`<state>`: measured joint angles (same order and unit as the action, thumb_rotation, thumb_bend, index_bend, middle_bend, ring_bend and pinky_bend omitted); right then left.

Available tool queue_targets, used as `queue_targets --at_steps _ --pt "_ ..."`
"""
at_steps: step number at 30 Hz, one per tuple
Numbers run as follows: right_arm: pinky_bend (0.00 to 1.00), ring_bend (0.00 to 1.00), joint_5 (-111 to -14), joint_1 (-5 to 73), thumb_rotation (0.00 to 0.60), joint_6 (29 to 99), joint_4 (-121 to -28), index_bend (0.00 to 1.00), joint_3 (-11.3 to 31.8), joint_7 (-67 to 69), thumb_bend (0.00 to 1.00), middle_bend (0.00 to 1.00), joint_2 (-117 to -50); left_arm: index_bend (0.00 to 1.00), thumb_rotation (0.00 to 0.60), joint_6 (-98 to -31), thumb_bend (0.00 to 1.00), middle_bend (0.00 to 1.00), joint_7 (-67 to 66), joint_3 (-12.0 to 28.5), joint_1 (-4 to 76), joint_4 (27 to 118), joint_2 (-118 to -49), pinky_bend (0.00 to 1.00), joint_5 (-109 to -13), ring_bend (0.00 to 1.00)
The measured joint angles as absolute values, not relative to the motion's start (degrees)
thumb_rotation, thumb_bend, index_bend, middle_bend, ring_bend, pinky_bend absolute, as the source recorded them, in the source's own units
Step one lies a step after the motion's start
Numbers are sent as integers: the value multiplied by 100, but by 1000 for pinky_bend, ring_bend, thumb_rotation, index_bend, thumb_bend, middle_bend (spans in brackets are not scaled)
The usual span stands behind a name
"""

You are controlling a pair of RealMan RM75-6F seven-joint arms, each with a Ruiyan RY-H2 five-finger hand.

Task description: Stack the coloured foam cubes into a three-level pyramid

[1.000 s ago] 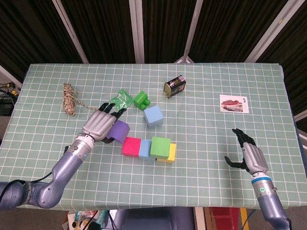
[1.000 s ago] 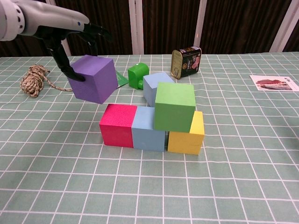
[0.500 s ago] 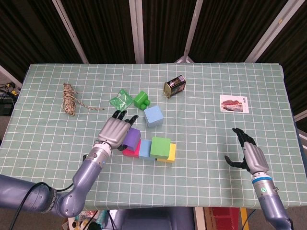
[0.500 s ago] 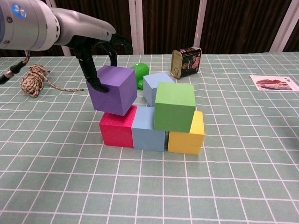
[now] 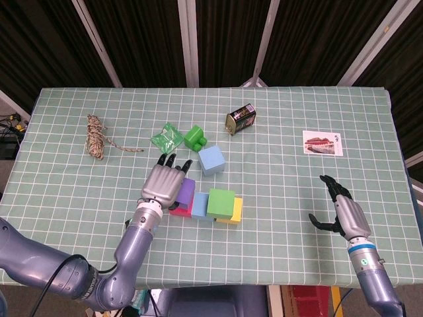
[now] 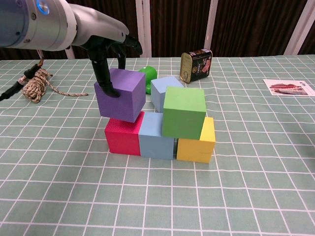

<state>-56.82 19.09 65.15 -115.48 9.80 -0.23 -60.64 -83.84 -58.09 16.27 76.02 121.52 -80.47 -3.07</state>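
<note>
Left hand (image 6: 110, 54) gripped the purple foam cube (image 6: 121, 94), thumb on its near-left face, other fingers curled over the top and far side. Cube sat tilted, low edge on or just above the magenta foam cube (image 6: 123, 132); contact unclear. Judged: it was being set as the second-level piece beside the green foam cube (image 6: 184, 112), so it was held from above to leave the underside free.

Base row at bench centre: magenta, pale blue foam cube (image 6: 156, 135), yellow foam cube (image 6: 198, 141), touching in a line. Green one already sat on top, straddling the blue and yellow. Spare light blue foam cube (image 5: 211, 160) lay at 12 o'clock of the row, probably the cap.

Left arm reached in from 7 o'clock, wrist bent down, palm over the cube.

Right hand (image 5: 342, 212) hovered well apart at 3 o'clock, fingers spread, holding nothing.

Purple needed levelling and shifting toward 3 o'clock to bridge magenta and blue.
</note>
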Motion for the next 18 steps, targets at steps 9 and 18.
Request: queue_targets --at_steps 9,18 --pt "0 0 -5670 1910 600 6512 -11532 0 995 13 346 0 -6058 0 600 -8606 355 376 -5933 1704 7675 12038 -8336 12 -278 0" --pt "0 0 -5668 1909 600 6510 -11541 0 1006 46 346 0 -6046 0 600 -8838 355 378 -6077 1798 7717 12003 -8553 11 -276 0"
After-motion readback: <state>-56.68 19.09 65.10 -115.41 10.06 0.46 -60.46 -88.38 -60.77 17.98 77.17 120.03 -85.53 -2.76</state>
